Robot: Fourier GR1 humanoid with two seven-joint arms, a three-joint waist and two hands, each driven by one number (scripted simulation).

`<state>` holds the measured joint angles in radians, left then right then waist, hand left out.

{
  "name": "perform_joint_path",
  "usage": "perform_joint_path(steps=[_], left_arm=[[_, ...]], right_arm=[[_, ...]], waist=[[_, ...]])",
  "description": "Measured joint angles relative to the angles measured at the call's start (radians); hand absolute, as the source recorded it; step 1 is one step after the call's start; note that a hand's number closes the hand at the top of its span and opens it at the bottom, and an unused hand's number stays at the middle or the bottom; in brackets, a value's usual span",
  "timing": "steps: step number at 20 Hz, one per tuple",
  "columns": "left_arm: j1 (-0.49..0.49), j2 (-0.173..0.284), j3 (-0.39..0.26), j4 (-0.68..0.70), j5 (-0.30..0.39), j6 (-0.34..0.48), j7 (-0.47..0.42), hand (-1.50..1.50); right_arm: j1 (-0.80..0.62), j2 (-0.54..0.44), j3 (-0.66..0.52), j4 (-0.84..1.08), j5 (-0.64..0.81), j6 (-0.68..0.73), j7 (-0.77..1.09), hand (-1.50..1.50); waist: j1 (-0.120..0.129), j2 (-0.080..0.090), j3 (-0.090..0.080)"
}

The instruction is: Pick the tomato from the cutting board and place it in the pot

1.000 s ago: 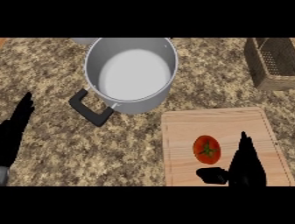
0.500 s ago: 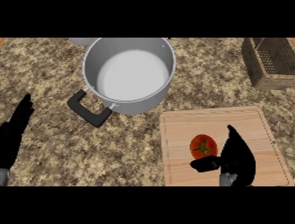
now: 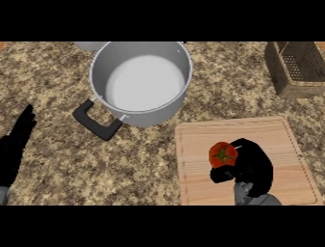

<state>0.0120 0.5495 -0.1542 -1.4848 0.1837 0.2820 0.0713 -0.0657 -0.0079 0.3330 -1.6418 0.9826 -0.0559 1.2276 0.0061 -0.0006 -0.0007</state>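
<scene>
Fingers [image 3: 254, 153], right hand [image 3: 250, 166]: curled over the right side of the tomato [image 3: 222, 154], thumb under its near edge; closed around it, holding.

Tomato: red, green stem patch facing up; near-centre of the cutting board [image 3: 264, 130], whether touching the wood or just off it cannot be told. Roughly round, no useful long axis.

Cutting board: pale wood, near right of the desk [image 3: 58, 87].

Pot [image 3: 140, 82]: grey metal, open, nothing visible inside, black handle [image 3: 97, 120] pointing near-left. Lies far and left of the tomato, apart from the board's far-left corner.

Left hand [image 3: 8, 152]: open, fingers straight, resting at the near left edge, well apart from board and pot.

Wicker basket [image 3: 300, 67]: far right, not involved.

Key relation: the right hand is the nearer one and already has the tomato; the likely coming move is a lift and carry far-left to above the pot's mouth.
</scene>
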Motion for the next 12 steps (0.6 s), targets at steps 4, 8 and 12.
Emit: perform_joint_path(steps=[4,8,12], left_arm=[[-0.023,-0.009,-0.016,-0.009,-0.01,-0.014,0.005,0.0],[-0.069,-0.012,-0.043,-0.021,-0.018,-0.041,0.007,0.0],[-0.105,-0.023,-0.067,-0.023,-0.025,-0.055,0.018,0.0]], right_arm=[[-0.132,-0.002,0.166,0.089,-0.048,0.011,-0.036,1.5],[-0.282,0.0,0.313,0.161,-0.12,0.045,-0.115,1.5],[-0.441,0.0,0.394,0.247,-0.203,0.07,-0.14,1.5]], waist=[[0.051,0.009,0.0],[0.137,0.028,-0.001],[0.174,0.033,-0.002]])
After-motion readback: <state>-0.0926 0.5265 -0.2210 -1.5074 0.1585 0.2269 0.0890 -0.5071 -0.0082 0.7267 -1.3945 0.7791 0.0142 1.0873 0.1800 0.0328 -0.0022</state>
